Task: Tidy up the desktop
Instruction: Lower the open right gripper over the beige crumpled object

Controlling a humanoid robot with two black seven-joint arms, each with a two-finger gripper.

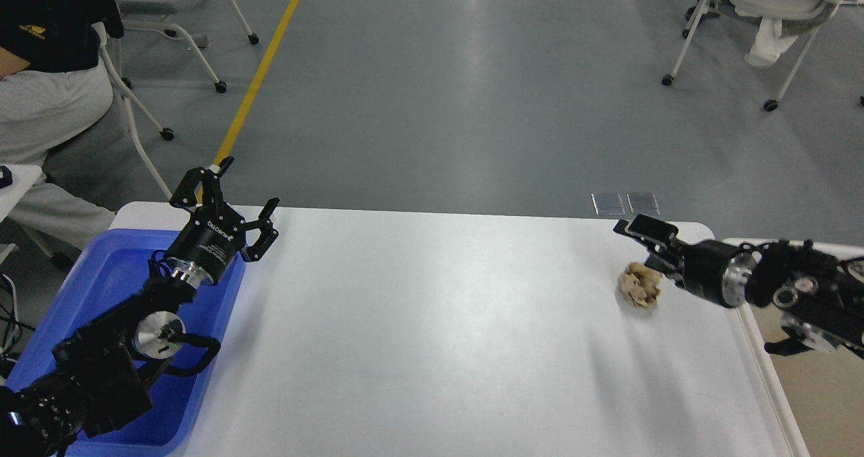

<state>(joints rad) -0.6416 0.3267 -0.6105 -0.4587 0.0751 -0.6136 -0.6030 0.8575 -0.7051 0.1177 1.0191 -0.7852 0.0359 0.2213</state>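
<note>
Desktop (pixel 432 335) was nearly bare; one crumpled paper wad (pixel 640 287) remained at far right, so tidying looked almost finished. Right gripper (pixel 641 237) hovered just beside the wad, opening indeterminate, nothing visibly held. Left gripper (pixel 236 204) spread wide, empty, over blue tray (pixel 115 268).

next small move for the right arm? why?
Probably lower the right claw onto the crumpled paper wad and close. It is the only loose item on the desktop, just beneath and beside that claw. The left claw is open, far off over the blue tray.
</note>
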